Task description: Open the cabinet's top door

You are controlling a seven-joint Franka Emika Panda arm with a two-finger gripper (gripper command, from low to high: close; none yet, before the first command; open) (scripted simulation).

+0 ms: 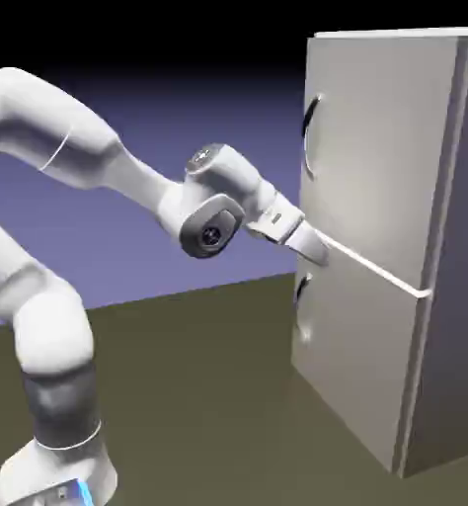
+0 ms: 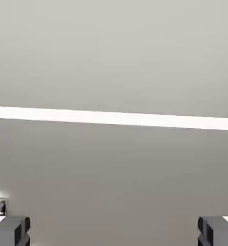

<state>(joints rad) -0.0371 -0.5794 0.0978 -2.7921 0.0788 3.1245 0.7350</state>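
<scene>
Top door (image 1: 381,148) closed on the cabinet (image 1: 455,247)

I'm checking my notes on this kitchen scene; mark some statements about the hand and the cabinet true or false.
1. The hand is open. True.
2. The light-grey upper door with a dark curved handle stands wide open. False: it is closed.
3. The hand grips the upper door's curved handle. False: nothing is between its fingers.
4. A white line separates the two doors. True.
5. The upper door is shorter than the light-grey lower door. False: it is taller.
</scene>
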